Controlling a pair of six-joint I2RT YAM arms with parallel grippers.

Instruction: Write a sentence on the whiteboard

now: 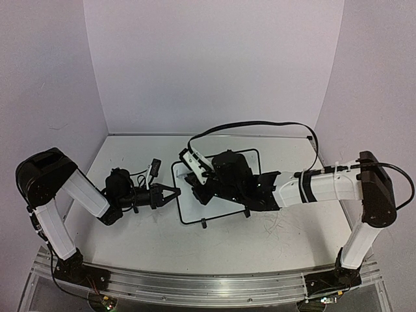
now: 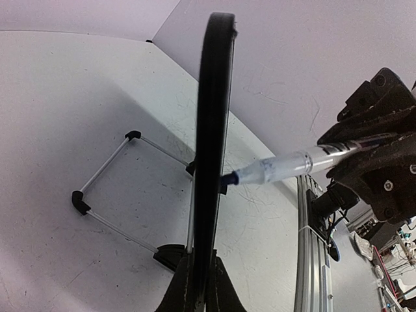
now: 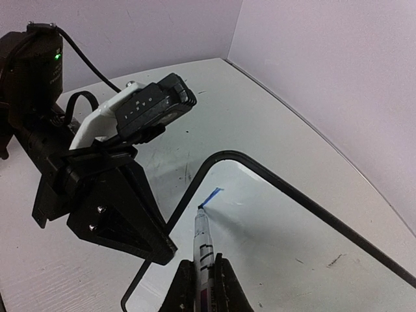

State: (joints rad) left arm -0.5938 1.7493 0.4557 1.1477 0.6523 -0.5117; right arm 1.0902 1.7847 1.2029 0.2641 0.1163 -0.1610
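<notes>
While my left gripper (image 2: pixel 198 289) clamps the edge of the whiteboard (image 3: pixel 279 247), my right gripper (image 3: pixel 200 279) pinches a marker (image 3: pixel 202 240), tip touching board ahead.

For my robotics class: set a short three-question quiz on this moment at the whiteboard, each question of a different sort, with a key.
1. True or false: the left hand holds the marker.
2. Multiple choice: what is the left hand clamped on? A. an eraser; B. the frame of the whiteboard; C. nothing.
3. Fill in: the short stroke at the marker's tip is ___ in colour.
Key: 1 false, the right hand holds it; 2 B; 3 blue.
</notes>
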